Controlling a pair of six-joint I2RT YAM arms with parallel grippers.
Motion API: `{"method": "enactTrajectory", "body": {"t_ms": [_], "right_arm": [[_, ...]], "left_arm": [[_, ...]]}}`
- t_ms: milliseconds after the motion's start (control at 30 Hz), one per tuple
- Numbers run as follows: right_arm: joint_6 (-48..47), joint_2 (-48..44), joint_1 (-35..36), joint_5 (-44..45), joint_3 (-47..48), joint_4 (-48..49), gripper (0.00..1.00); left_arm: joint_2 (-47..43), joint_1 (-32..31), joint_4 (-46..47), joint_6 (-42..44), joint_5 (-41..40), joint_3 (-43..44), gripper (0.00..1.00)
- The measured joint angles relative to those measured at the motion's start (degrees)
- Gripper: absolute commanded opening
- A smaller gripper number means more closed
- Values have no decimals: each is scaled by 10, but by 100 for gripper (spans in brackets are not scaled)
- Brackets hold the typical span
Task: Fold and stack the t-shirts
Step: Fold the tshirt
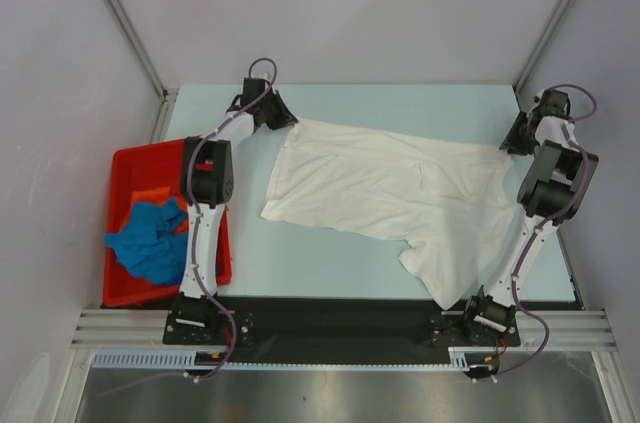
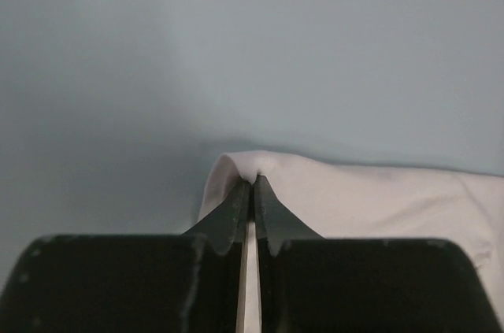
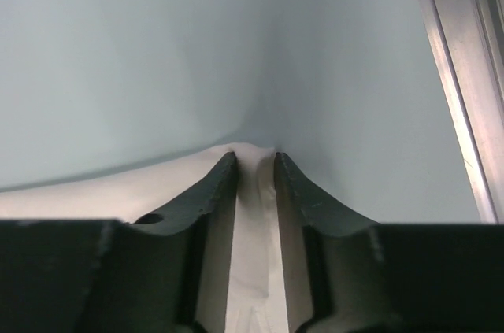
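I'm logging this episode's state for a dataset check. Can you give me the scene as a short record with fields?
stage: white t-shirt spread on the table, not yet folded
left gripper: shut on the shirt's far left corner
right gripper: shut on the shirt's far right corner
red bin: left of the spread shirt, holding a crumpled blue t-shirt and an orange t-shirt
stack: none started on the table
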Motion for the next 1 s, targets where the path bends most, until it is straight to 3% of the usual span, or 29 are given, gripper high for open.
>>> {"method": "enactTrajectory", "body": {"t_ms": [100,233,500,733,800,900,933,1000], "right_arm": [[2,10,0,0,13,-1,13],[10,23,0,0,33,-2,1],[54,47,3,14,64,19,0],[87,123,18,13,182,22,0],[92,140,23,14,209,23,6],[104,152,28,16,229,22,20],[108,154,28,17,233,20,25],[114,159,28,25,248,11,39]], "left_arm": [[9,3,16,-33,0,5,0],[30,7,26,-68,0,33,0],[47,22,41,-110,-4,48,0],[63,36,40,-120,-2,74,2],[68,37,38,-119,-3,85,13],[73,38,31,-116,-11,98,38],[73,39,29,-111,-19,101,52],[71,42,28,-104,-30,110,59]]}}
